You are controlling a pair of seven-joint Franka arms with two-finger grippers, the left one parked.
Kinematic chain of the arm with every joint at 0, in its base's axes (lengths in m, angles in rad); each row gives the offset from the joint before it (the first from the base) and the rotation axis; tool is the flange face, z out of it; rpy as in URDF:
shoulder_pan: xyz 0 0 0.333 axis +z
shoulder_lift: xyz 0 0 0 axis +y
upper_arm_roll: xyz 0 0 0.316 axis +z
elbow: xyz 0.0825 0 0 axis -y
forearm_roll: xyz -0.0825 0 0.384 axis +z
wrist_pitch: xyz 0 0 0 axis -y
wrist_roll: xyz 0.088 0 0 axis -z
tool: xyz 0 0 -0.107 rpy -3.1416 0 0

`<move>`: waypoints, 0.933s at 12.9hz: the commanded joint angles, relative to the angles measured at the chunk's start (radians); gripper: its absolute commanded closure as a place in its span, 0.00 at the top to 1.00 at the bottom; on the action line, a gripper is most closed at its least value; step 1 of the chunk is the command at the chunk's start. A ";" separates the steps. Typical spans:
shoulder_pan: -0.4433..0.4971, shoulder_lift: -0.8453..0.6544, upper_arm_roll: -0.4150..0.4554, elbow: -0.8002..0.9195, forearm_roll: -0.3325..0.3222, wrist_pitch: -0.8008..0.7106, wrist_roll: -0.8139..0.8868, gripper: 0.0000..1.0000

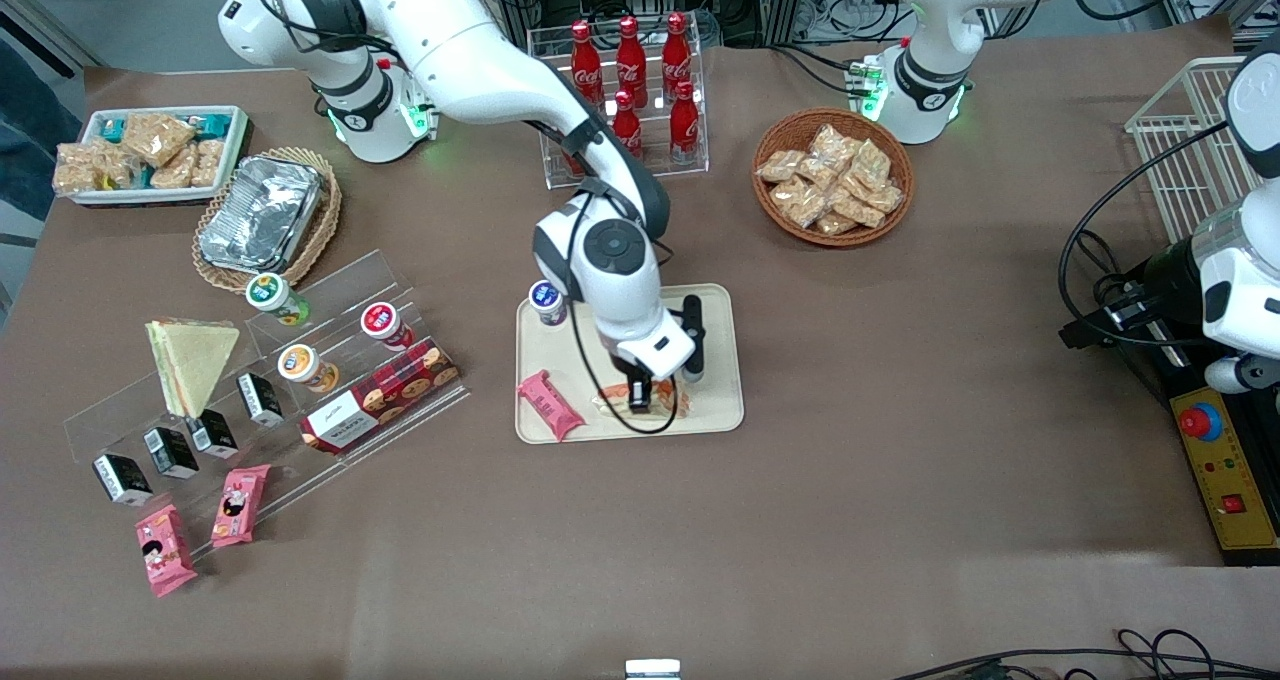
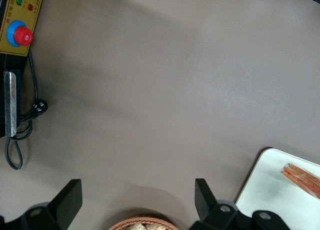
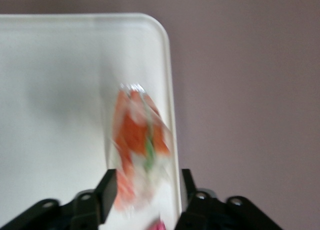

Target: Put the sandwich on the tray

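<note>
The sandwich point(image 1: 610, 396) is a clear-wrapped wedge with orange-red filling. It lies on the cream tray point(image 1: 722, 360) near the tray's edge closest to the front camera. My right gripper point(image 1: 640, 396) is just above it, open, with a finger on each side. In the right wrist view the sandwich point(image 3: 137, 140) is blurred between the fingers of the gripper point(image 3: 146, 190), close to the tray's rim point(image 3: 167, 65). A gap shows between the wrap and one finger. The left wrist view shows the sandwich's tip point(image 2: 302, 176) on a tray corner point(image 2: 270, 190).
A pink snack bar point(image 1: 550, 406) and a small yogurt cup point(image 1: 547, 302) also sit on the tray. A paler sandwich point(image 1: 190, 360) rests on the acrylic shelf toward the working arm's end. The cola rack point(image 1: 630, 80) and snack basket point(image 1: 832, 175) stand farther from the camera.
</note>
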 commanded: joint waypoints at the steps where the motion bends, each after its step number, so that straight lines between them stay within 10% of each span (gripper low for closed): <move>1: -0.098 -0.146 0.007 -0.012 0.056 -0.193 -0.004 1.00; 8: -0.407 -0.395 -0.018 -0.010 0.128 -0.536 0.125 1.00; 12: -0.427 -0.469 -0.175 -0.004 0.127 -0.666 0.237 1.00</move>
